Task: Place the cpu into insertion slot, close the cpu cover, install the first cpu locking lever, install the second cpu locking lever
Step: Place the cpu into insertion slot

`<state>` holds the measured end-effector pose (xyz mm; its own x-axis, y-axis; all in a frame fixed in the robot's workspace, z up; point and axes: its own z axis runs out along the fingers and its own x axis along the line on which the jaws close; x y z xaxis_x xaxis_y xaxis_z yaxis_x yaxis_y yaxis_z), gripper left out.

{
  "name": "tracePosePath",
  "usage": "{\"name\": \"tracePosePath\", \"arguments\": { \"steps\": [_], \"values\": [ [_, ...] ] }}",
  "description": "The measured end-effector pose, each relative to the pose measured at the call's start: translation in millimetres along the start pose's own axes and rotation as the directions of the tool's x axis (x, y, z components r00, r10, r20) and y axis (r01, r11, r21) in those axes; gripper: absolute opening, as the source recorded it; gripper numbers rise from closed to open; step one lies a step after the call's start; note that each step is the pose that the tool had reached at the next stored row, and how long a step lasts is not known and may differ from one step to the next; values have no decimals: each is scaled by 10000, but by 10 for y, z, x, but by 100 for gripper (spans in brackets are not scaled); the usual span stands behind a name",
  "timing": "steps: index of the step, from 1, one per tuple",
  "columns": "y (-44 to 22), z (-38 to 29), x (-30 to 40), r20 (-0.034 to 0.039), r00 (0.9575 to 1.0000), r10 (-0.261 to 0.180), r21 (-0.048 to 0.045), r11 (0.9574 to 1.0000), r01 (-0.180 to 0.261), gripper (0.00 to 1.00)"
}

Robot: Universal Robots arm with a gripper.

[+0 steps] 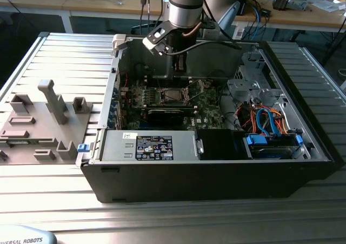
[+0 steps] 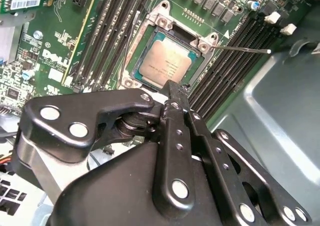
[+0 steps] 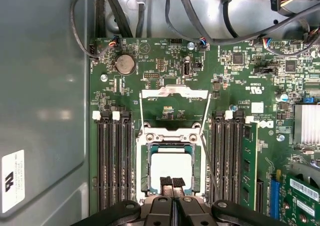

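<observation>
The cpu (image 3: 171, 167) lies flat in its socket on the green board, silver top up; it shows in both wrist views (image 2: 167, 60) and, small, in the exterior view (image 1: 172, 96). In the first wrist view the cpu cover (image 3: 174, 92) stands swung up on the far side of the socket. A thin locking lever (image 2: 245, 48) sticks out free from a socket corner, and another (image 2: 131, 40) runs along the opposite side. My gripper (image 3: 172, 182) is shut with nothing between its fingers. Its tips hover at the socket's near edge (image 2: 172, 88), and it hangs inside the case (image 1: 179, 71).
Memory slots (image 3: 112, 161) flank the socket on both sides. The open computer case (image 1: 216, 163) has a metal wall (image 2: 280, 100) close beside the gripper, with cables and a drive bay (image 1: 270, 125) at the exterior view's right. Grey fixtures (image 1: 51, 100) stand on the table at the exterior view's left.
</observation>
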<state>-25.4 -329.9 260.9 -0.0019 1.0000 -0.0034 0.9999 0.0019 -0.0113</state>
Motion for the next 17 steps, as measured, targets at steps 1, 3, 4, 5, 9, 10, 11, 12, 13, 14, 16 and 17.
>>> {"name": "tracePosePath", "arguments": {
  "steps": [1,3,4,5,9,10,11,12,13,14,16,17],
  "values": [
    [0,-14,0,0,10000,0,0,10000,0,11],
    [0,-49,0,0,10000,-1,1,10000,1,11],
    [0,-65,0,-1,10000,0,1,10000,0,11],
    [0,-80,0,0,10000,0,1,10000,0,11],
    [0,-163,0,0,10000,0,1,10000,0,11],
    [0,-164,0,-2,10000,0,0,10000,0,11],
    [0,-164,0,-2,10000,0,0,10000,0,11],
    [0,-165,-1,-1,10000,-1,1,10000,1,11],
    [0,-165,-1,-2,10000,-1,1,10000,1,11],
    [0,-165,-1,-3,10000,-1,1,10000,1,11],
    [0,-165,0,-4,10000,0,1,10000,0,11],
    [0,-165,-1,-5,10000,0,1,10000,0,11]
  ]
}}
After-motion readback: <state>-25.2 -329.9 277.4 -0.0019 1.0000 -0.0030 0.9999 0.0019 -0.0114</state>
